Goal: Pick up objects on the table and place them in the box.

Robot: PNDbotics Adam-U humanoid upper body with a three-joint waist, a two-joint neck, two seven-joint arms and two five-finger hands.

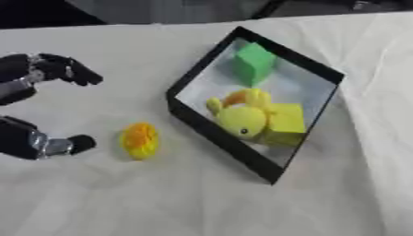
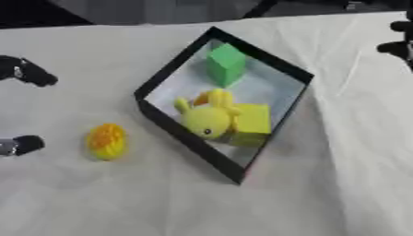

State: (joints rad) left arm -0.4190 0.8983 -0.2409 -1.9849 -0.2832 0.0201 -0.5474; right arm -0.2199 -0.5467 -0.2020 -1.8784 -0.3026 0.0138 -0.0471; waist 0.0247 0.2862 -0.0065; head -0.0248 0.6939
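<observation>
A yellow-orange rounded object (image 1: pixel 139 140) lies on the white cloth just left of the black-walled box (image 1: pixel 211 134). Inside the box sit a green cube (image 1: pixel 254 62), a yellow duck toy (image 1: pixel 240 119), a yellow block (image 1: pixel 288 122) and a bit of something orange (image 1: pixel 234 97) behind the duck. My left hand (image 1: pixel 44 69) comes in at the left edge, open, its fingers above and its thumb (image 1: pixel 68 145) below, a short way left of the yellow-orange object and not touching it. Of my right hand (image 2: pixel 399 41) only dark tips show at the upper right edge.
The white cloth (image 1: pixel 185 198) covers the table, with wrinkles at the right. The box stands askew, one corner pointing toward the near edge. Dark background runs along the far edge of the table.
</observation>
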